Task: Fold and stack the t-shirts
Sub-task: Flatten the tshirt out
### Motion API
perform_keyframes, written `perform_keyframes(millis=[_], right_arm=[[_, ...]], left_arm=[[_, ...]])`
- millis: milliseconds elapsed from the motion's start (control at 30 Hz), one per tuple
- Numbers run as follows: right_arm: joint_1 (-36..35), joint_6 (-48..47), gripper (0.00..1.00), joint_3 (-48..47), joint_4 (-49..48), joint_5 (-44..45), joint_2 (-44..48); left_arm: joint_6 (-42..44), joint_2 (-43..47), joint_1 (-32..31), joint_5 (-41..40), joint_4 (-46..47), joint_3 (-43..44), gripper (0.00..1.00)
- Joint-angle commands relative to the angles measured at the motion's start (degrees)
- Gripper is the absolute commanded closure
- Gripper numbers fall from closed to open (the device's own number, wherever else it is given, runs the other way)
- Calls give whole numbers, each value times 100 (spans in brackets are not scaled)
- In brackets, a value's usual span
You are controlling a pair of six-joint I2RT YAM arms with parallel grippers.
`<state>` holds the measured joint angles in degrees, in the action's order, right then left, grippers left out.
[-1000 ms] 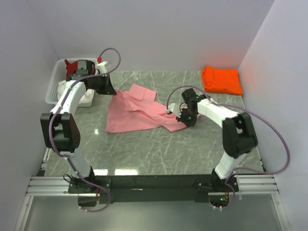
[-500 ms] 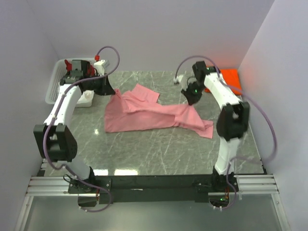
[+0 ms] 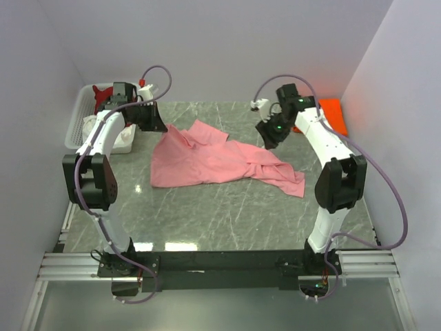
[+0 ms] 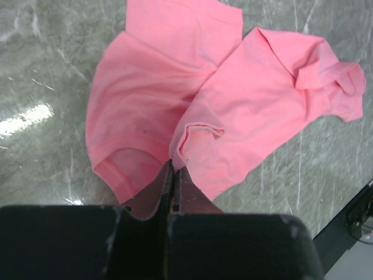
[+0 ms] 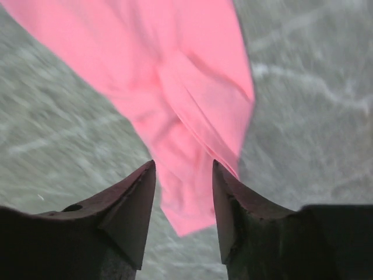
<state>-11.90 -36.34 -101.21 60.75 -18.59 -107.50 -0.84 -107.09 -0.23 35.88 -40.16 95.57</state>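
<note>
**Top external: pink t-shirt half spread, flatten it before any fold**

Pink t-shirt point(image 3: 220, 162) lies crumpled mid-table, its right end twisted into a narrow tail. Left gripper point(image 3: 150, 118) sits at the shirt's far-left corner with its jaws pressed together. In the left wrist view a fold of pink cloth runs right up to the tips, so it looks pinched, though the contact itself is hard to see. Right gripper point(image 3: 270, 134) hovers over the shirt's far-right part, jaws apart, nothing between them. Folded orange t-shirt point(image 3: 336, 117) is beyond the pink shirt's right end, well apart. White basket point(image 3: 77, 131) is just past its left corner.

Step, as I judge it: spread the shirt flat.

- Keep the left pinch as the anchor.
- Drop the right gripper onto the tail's outer edge and take one layer only, since the bunched pleats there invite a double grab.
- Pull away from the left corner until the wrinkles go, then lower both ends together.
- Risk: a tug too hard slips the cloth out of the left pinch.
</note>
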Motion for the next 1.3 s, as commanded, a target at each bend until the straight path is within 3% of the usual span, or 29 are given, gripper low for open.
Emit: perform_keyframes(millis=[0,200,367,533,633,800,967,1133,1267], right_arm=[[-593,907,51,-135,-573,232,-181],[-1226,945,53,-277,-863,1067,-780],[-1323,707,47,-364,-977,1322,-1281],[-1315,593,46,-199,-1135,1621,-1686],[-1227,522,50,145,-1364,1841,-1581],[-894,540,73,338,-1303,1807,-1248],[-270,698,83,225,-943,1052,-851],[661,1154,82,-776,-242,-38,-1456],[1101,1839,60,-1488,-46,-636,-2124]], left_arm=[[-232,-207,5,-63,26,444,99],[-197,-243,5,-142,-1,489,100],[-171,-242,5,-143,26,436,99],[-57,-260,5,-230,-35,357,100],[22,-251,5,-292,-88,322,100],[223,-234,5,-353,-159,331,100],[304,-163,5,-380,-185,278,100],[207,-259,5,-292,-141,286,100],[128,-383,5,-266,-176,445,100]])
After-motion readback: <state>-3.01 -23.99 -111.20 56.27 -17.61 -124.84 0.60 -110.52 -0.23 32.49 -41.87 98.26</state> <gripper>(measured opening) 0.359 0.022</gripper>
